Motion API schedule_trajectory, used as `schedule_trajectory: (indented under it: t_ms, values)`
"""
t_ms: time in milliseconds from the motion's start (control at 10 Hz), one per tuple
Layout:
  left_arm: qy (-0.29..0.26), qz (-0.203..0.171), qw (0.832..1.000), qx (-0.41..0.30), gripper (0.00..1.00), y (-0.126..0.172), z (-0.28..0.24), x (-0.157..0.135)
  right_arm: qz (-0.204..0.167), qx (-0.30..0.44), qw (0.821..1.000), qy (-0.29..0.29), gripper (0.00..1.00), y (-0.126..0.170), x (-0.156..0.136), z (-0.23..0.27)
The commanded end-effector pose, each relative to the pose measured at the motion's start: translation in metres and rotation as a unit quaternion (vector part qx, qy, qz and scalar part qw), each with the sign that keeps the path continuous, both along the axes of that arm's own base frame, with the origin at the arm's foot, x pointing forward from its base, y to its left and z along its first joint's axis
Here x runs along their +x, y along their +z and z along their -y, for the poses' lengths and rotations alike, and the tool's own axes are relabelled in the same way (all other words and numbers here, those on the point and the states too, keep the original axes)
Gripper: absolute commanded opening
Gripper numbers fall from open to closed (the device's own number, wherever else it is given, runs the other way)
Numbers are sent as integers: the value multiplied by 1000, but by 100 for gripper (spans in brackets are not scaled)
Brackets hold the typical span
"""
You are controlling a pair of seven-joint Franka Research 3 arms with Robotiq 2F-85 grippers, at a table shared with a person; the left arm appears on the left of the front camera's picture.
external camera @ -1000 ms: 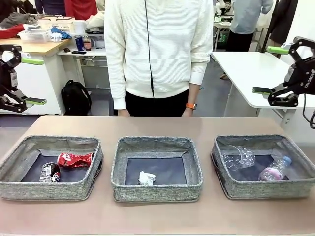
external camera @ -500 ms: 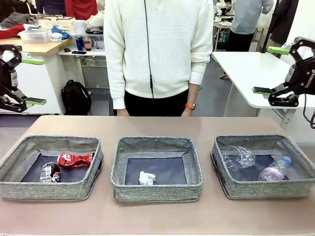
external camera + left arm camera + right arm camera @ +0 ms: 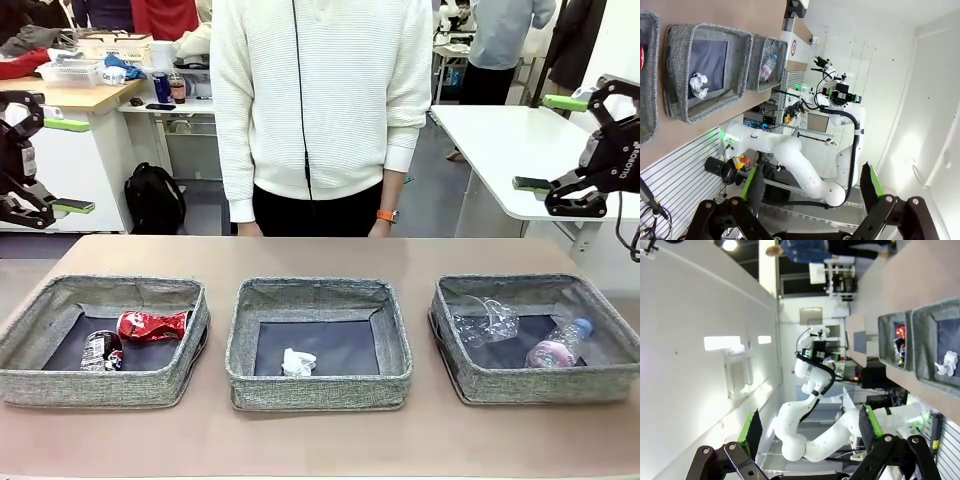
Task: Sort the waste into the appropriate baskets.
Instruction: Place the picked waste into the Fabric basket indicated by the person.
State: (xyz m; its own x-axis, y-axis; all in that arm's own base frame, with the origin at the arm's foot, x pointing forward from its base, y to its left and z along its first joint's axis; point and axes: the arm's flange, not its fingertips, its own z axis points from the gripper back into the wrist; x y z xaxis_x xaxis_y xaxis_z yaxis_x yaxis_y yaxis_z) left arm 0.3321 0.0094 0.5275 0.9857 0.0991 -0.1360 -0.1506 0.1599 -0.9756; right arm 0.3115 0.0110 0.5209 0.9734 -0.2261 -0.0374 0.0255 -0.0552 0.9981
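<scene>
Three grey baskets stand in a row on the table. The left basket [image 3: 100, 390] holds a crushed red can [image 3: 150, 324] and a dark can [image 3: 100, 350]. A crumpled white paper ball [image 3: 297, 362] lies in the middle basket [image 3: 318, 392]. In the right basket [image 3: 540, 385] are a clear plastic cup [image 3: 485, 322] and a small bottle with a pink label [image 3: 558, 345]. My left gripper [image 3: 68, 166] hangs open, high off the table's left side. My right gripper [image 3: 533, 142] is open too, raised at the right. Nothing sits between either pair of fingers [image 3: 867, 175] [image 3: 867, 422].
A person in a white sweater [image 3: 320, 100] stands at the far edge, hands low behind the table. The brown table [image 3: 320, 255] is bare around the baskets. White tables and a cluttered bench lie beyond.
</scene>
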Motion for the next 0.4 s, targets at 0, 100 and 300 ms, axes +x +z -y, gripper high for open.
schedule_trajectory:
  t_ms: [0, 100, 300]
  values:
    - [-3, 6, 1000, -12, 100, 2, -1, -1, -10, 13, 1000, -2, 100, 6, 0, -3]
    - [-3, 6, 1000, -12, 100, 2, -1, -1, -10, 13, 1000, -2, 100, 6, 0, -3]
    - [-3, 6, 1000, -12, 100, 2, -1, -1, -10, 13, 1000, -2, 100, 6, 0, -3]
